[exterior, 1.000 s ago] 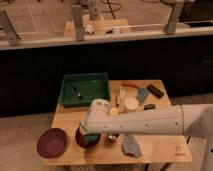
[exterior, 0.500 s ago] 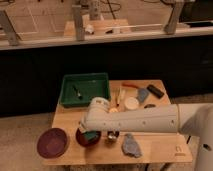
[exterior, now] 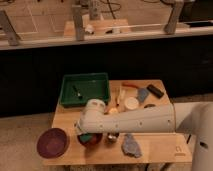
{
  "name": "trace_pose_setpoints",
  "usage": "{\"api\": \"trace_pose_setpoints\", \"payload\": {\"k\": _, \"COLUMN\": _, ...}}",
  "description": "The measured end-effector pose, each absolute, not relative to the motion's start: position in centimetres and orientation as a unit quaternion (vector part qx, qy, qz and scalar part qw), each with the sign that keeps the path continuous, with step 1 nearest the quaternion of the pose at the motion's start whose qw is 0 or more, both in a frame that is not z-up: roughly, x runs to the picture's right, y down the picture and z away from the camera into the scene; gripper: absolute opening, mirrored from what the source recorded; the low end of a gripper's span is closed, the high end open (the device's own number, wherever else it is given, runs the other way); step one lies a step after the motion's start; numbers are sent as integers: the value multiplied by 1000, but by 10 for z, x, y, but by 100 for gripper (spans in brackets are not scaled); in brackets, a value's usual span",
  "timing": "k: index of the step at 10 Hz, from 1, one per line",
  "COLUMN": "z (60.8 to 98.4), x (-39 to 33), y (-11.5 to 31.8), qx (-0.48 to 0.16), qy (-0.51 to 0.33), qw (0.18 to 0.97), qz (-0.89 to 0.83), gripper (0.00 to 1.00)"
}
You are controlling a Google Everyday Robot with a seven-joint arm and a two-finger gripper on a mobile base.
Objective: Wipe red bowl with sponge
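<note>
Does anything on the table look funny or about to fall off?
Yes. The dark red dish sits at the table corner nearest us, on the picture's left, with part of it poking past the edge, so it might tip off. A grey cloth lies crumpled near the front. The gripper is down at the red bowl.

A single camera sat high, on the robot's own side of the worktop (exterior: pixel 160 150). It looked steeply down and forward across it, toward a dark wall (exterior: pixel 125 60) and a railing (exterior: pixel 105 36) beyond. The range was middling, so the whole worktop fit in frame with floor (exterior: pixel 20 130) beside it. The arm (exterior: pixel 135 120) lay nearest the lens, stretching from the right edge. The gripper (exterior: pixel 86 132) sat at the arm's left end over the red bowl (exterior: pixel 93 140), largely hidden.
</note>
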State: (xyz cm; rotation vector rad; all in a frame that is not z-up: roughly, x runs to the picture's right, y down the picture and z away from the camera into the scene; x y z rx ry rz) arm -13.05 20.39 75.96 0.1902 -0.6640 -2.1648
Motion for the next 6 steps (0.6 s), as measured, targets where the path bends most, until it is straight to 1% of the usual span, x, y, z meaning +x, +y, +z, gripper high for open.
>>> {"api": "trace_pose_setpoints", "payload": {"k": 4, "z": 729, "x": -134, "y": 201, "qx": 102, "qy": -266, "qw": 422, "qz": -861, "gripper": 0}}
{"api": "trace_pose_setpoints", "payload": {"k": 6, "z": 720, "x": -129, "y": 204, "qx": 105, "qy": -265, "qw": 429, "qz": -857, "gripper": 0}}
